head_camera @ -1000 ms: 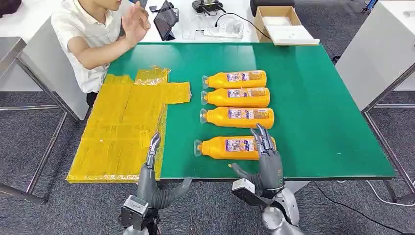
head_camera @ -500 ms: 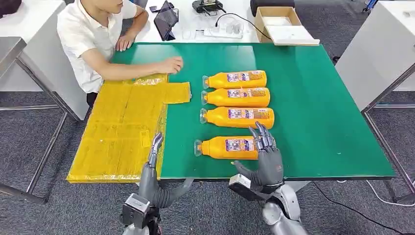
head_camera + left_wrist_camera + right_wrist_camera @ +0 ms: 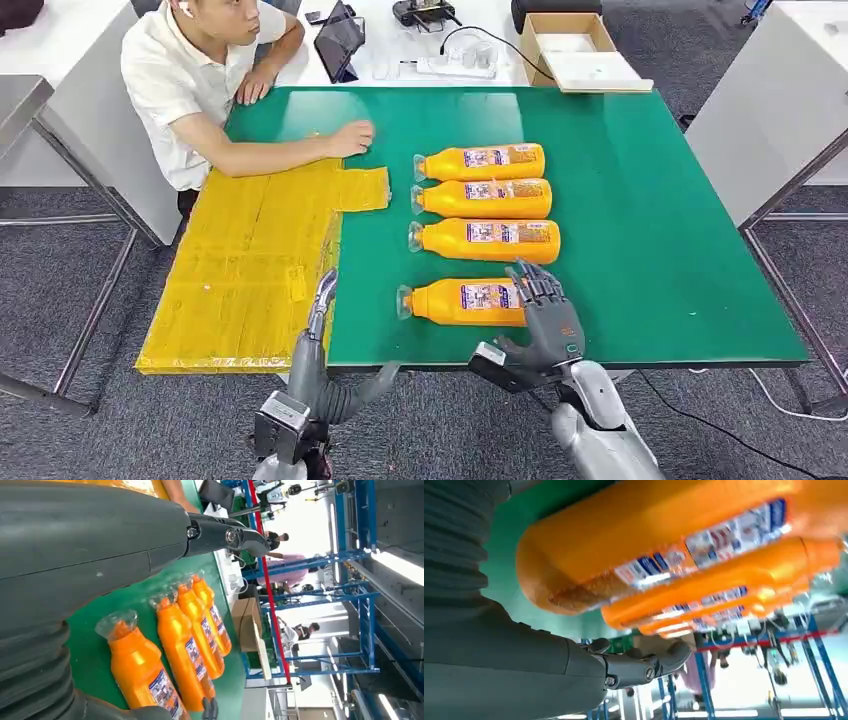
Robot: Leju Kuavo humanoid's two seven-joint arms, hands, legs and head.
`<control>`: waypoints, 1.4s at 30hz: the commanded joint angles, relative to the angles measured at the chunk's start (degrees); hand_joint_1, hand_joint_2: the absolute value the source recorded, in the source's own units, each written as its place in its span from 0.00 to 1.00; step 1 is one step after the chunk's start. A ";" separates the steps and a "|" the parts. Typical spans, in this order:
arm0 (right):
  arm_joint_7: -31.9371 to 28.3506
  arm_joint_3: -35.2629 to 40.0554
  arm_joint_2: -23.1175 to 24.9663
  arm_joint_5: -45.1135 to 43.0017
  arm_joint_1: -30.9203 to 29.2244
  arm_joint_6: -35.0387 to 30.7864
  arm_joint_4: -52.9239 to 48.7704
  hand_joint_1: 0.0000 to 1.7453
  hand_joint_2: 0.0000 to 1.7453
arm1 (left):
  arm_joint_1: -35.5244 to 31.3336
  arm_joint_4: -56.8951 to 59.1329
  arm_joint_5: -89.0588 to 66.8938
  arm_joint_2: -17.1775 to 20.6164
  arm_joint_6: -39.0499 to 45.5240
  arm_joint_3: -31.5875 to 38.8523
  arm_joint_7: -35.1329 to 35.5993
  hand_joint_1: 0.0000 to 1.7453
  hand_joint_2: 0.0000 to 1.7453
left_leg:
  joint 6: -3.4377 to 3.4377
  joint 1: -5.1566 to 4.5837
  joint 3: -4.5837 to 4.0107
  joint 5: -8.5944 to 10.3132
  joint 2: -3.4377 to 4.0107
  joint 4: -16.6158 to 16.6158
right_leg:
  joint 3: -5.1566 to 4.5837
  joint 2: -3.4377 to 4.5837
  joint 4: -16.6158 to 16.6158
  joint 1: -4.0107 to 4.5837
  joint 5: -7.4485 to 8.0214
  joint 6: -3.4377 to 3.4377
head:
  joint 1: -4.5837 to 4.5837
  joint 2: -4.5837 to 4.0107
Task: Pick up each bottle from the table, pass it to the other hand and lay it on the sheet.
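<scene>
Right wrist view shows the nearest bottle [image 3: 659, 545] filling the frame, base foremost; head view shows right hand [image 3: 545, 320] spread, empty, fingertips over that base (contact unclear). Left hand [image 3: 320, 345] open beside the sheet [image 3: 240, 270].

Person [image 3: 190, 75], tablet [image 3: 338, 42], cardboard box [image 3: 572, 48] behind table.

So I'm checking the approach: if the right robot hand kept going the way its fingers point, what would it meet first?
Probably the nearest bottle: the right robot hand points at its base end, fingers already over it.
</scene>
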 commanded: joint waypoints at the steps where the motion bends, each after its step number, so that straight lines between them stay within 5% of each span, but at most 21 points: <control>1: 1.83 4.71 -2.48 1.35 -4.86 4.62 6.39 0.00 1.00 | -1.78 3.08 -0.07 0.39 -0.56 0.15 0.48 0.00 1.00 | -0.08 0.02 0.19 -0.05 0.12 -0.04 | 0.17 0.04 -0.05 0.04 -0.03 -0.09 | 0.00 0.00; 7: 8.33 7.81 -3.82 9.01 -7.30 4.82 5.86 0.00 1.00 | -1.29 2.36 -1.45 0.27 -0.67 0.54 1.29 0.00 1.00 | -0.10 0.03 0.29 -0.11 0.18 -0.04 | 0.26 0.08 -0.04 0.05 -0.06 -0.11 | 0.00 0.00; 19: 9.14 14.62 -6.30 9.12 -14.70 17.13 6.17 0.00 1.00 | -1.45 1.79 -2.21 -0.07 -1.31 1.17 1.88 0.00 1.00 | -0.06 -0.01 0.11 -0.03 0.19 -0.01 | 0.04 0.12 0.01 0.00 0.01 -0.06 | -0.02 0.00; 29: 9.26 15.13 -6.59 8.59 -15.05 17.72 6.42 0.00 1.00 | -1.48 1.89 -2.23 -0.13 -1.35 1.18 1.88 0.00 1.00 | -0.05 0.00 0.17 -0.03 0.11 -0.01 | 0.15 0.06 -0.01 0.01 -0.02 -0.07 | -0.02 0.00; 42: 7.46 27.02 -9.41 -0.35 -24.44 34.83 20.09 0.00 1.00 | -3.96 5.49 -1.79 -0.29 -2.45 0.16 2.29 0.00 1.00 | -0.07 0.03 0.32 -0.02 0.09 -0.05 | 0.31 -0.02 -0.08 0.05 -0.01 -0.10 | -0.02 0.00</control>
